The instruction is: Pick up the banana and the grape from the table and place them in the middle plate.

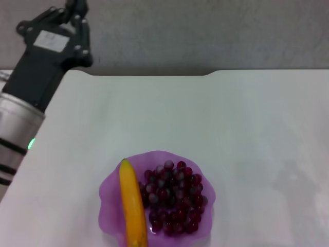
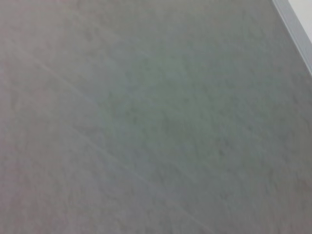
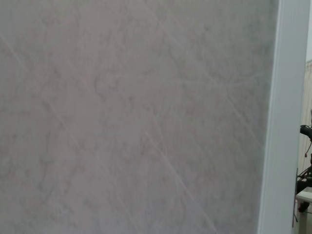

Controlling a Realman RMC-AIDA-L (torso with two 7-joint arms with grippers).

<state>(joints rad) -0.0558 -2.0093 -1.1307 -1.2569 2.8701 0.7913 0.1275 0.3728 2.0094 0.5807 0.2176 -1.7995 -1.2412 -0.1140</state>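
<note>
The banana (image 1: pixel 132 208) and the grape (image 1: pixel 175 197) bunch both lie in the middle plate (image 1: pixel 109 189), which sits at the near edge of the desk (image 1: pixel 205 118); the banana rests along the plate's left side, touching the grapes. Judged from this, the placing looks done. The left gripper (image 1: pixel 69 25) is raised over the far left corner of the desk, holding nothing (whether its jaws are open or closed I cannot tell). The right gripper is out of sight. One risk remains: the banana's near end reaches the plate's rim by the desk's near edge, so a nudge could roll it off.
</note>
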